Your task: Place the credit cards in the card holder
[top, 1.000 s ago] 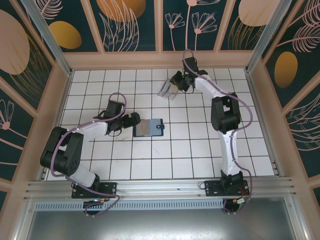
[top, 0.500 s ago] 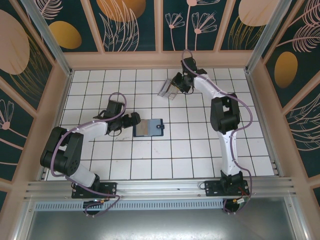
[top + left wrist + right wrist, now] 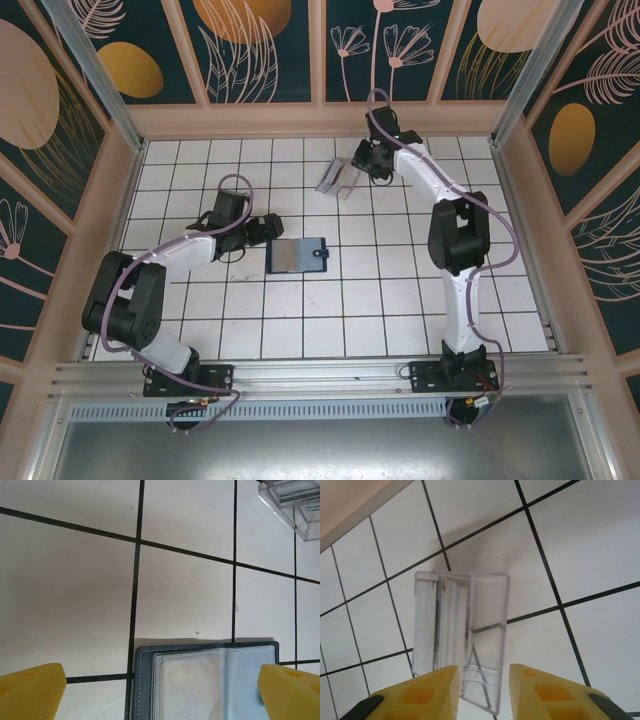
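The dark navy folding card holder (image 3: 298,255) lies open and flat mid-table on the white tiled table (image 3: 400,300), with its glossy clear sleeve (image 3: 195,685) facing up. I cannot tell whether any credit cards sit inside, so filling looks barely begun. The left gripper (image 3: 266,228) hangs just beside it, yellow fingers spread wide and empty. The right gripper (image 3: 484,690), its jaws narrowed, hovers above and beside the rigid clear plastic tray (image 3: 470,574); it does not grip it.

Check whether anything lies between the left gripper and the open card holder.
Nothing visible does. The card holder lies open on bare tiles directly ahead of the left gripper, whose jaws stand wide; the clear tray sits well beyond it.
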